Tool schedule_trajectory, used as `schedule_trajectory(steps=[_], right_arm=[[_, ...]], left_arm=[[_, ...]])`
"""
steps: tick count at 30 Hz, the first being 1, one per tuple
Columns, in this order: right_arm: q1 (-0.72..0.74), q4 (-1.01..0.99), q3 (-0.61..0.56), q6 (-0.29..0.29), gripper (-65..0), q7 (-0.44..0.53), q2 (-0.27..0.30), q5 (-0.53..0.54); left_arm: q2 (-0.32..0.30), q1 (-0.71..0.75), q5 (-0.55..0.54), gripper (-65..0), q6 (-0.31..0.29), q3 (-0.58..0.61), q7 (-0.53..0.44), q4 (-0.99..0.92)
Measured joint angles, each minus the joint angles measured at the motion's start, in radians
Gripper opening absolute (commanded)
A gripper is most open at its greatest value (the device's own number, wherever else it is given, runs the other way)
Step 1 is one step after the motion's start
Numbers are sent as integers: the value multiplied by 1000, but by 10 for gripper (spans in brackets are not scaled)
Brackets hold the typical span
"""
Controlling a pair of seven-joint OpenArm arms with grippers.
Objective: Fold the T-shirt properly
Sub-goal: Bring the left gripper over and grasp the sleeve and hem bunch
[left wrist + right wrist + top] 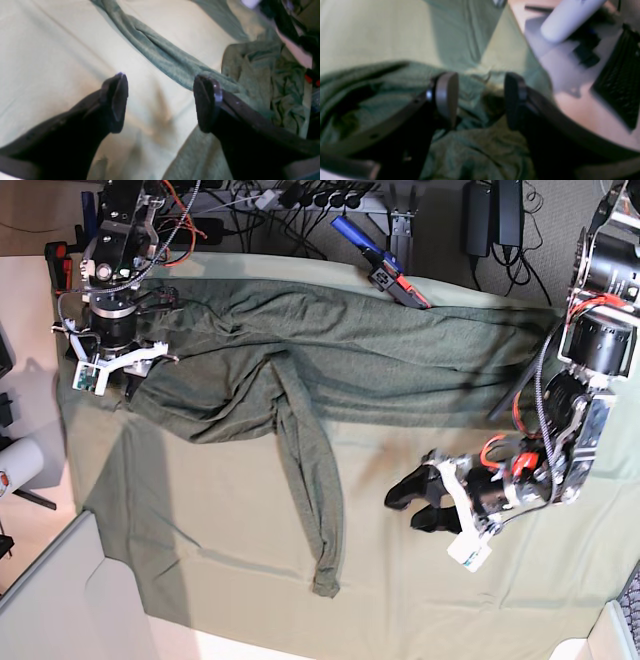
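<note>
The T-shirt point(330, 345), dark olive and wrinkled, lies spread along the far side of the mint table cloth point(220, 550). One long sleeve point(310, 480) trails toward the near edge. My left gripper point(403, 510) hovers open over bare cloth to the right of that sleeve. In the left wrist view the sleeve point(155, 50) runs diagonally just beyond the left gripper point(161, 102), and nothing sits between its fingers. My right gripper point(135, 385) stands at the shirt's left end. In the right wrist view the right gripper point(481, 98) is open above bunched shirt fabric point(475, 150).
A blue tool point(375, 255), cables and power bricks line the far edge of the table. A white roll point(15, 465) lies off the left side, and a white cylinder point(566, 20) shows in the right wrist view. The cloth's near edge hangs at the lower left.
</note>
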Motion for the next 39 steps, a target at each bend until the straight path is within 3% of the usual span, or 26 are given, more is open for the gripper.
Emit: schedule_trajectory(steps=[8,13,15,22,31,39], right_arm=[[108,-260,0,0,-349,16,100,-9],[112,-280,0,0,-349,13,108,8],[113,-279,0,0,-349,13,108,12],[112,-279,0,0,-349,-40,105,25],[108,-279,0,0,-351,-67,105,27],[108,-278,0,0,-351,-75,105,31]], left_arm=[[34,-21,11,-211,0,1,0,-39],[39,-16,21,-211,0,1,-1,-39],[53,-19,72,-211,0,0,-21,-40],[181,-40,180,-211,2,-1,-108,-195],[311,-68,363,-212,151,-2,-176,-332],[330,-69,361,-214,193,-2,-195,-359]])
